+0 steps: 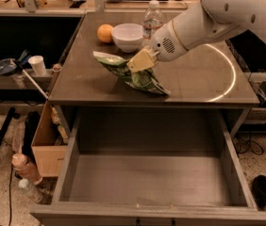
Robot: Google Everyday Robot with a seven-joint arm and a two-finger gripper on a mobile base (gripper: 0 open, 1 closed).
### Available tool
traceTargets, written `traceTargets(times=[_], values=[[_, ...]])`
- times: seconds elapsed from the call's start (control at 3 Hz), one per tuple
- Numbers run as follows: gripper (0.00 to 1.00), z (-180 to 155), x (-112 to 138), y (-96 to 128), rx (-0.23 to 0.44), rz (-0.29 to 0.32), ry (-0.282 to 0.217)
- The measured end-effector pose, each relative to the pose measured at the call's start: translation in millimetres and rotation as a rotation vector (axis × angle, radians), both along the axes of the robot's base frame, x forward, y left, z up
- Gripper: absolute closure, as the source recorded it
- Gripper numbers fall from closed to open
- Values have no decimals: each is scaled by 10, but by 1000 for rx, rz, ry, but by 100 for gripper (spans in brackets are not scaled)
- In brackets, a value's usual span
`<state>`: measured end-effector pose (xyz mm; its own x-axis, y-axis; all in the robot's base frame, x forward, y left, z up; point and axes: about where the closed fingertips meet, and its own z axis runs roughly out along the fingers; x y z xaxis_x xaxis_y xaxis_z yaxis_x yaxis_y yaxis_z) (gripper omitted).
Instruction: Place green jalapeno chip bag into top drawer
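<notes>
The green jalapeno chip bag (137, 76) lies tilted on the grey table (194, 84) near its front edge. Its left end is raised and its right end touches the tabletop. My gripper (141, 60), with tan fingers at the end of the white arm, is shut on the bag's upper middle. The top drawer (149, 185) stands pulled open below the table's front edge, wide and shallow, with nothing in it. The bag is just behind and above the drawer's back.
An orange (105, 33), a white bowl (128, 36) and a water bottle (152, 19) stand at the table's back. A cardboard box (45, 142) and bottles (25, 171) sit on the floor left of the drawer. Cables lie at the right.
</notes>
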<state>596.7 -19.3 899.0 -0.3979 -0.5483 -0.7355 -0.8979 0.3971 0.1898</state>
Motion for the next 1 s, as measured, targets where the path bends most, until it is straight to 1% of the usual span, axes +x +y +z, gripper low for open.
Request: traceTargets(times=[0.33,1.0], values=[[100,165,-53,-33,6,-4,-25],[100,596,-245,-147,16,-13,-97]])
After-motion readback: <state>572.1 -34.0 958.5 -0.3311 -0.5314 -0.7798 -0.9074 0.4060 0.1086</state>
